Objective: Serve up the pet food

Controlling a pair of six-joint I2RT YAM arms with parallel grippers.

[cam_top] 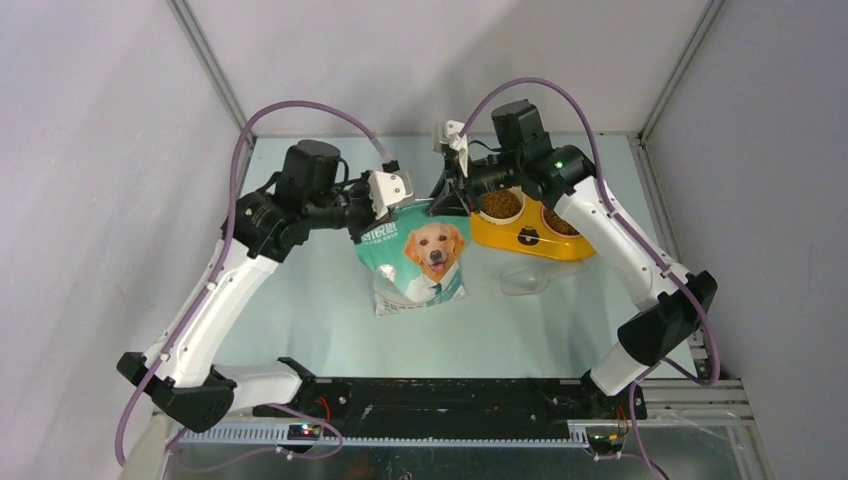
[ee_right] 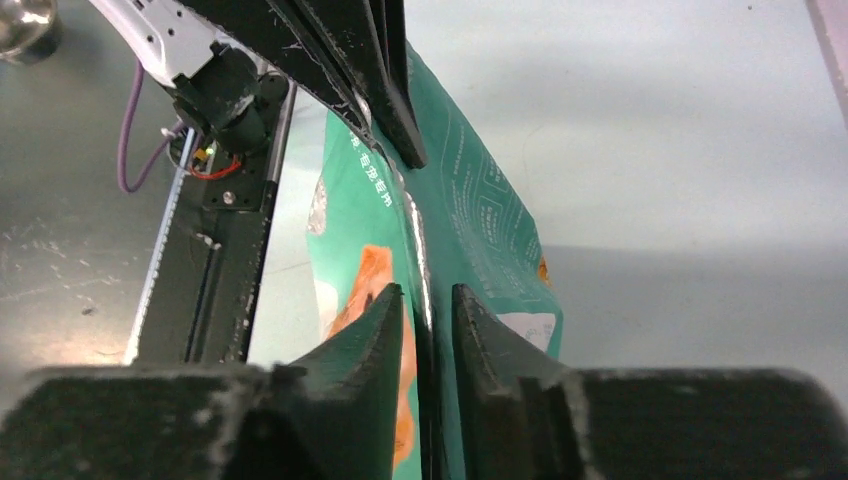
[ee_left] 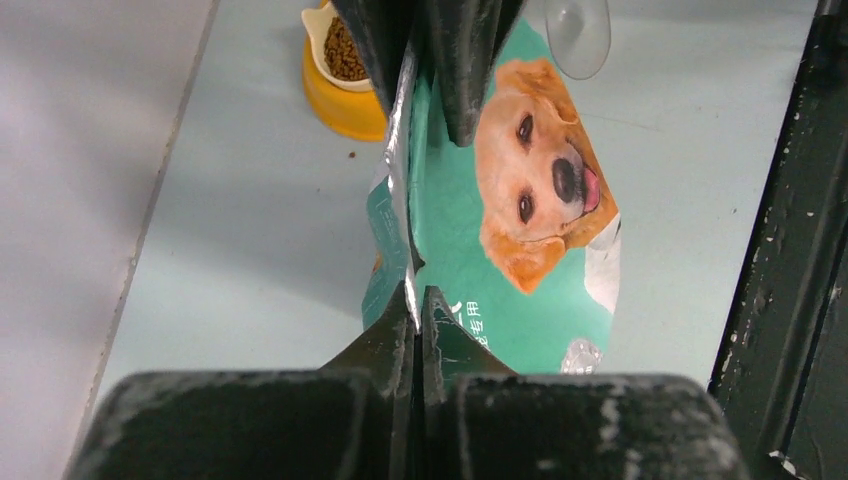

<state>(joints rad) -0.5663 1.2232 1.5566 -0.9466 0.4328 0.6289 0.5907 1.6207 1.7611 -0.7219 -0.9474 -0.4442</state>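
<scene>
The left gripper is clamped on the top edge of the bag at its 9 o'clock corner, pads pressed tight on the silver seam. In the overhead view the bag's long axis runs from 12 to 6 o'clock. Its mouth is at 12, up at the two grippers, and the printed dog faces the camera. Whether its base rests on the table I cannot tell.

The right gripper sits at the 3 o'clock corner of the same edge. Its jaws stand slightly apart with the seam running between them, so it looks to straddle the edge rather than pinch it. The left arm alone seems to carry the bag.

The pet food shows as brown heaps in both bowls of the yellow feeder, just beside the bag at its 3 o'clock and under the right arm. A clear scoop lies at the feeder's 6 o'clock.

With both bowls holding kibble, the serving looks largely done. Any further pour would have to tip the mouth toward 3 o'clock. The right arm is nearer the feeder.
</scene>
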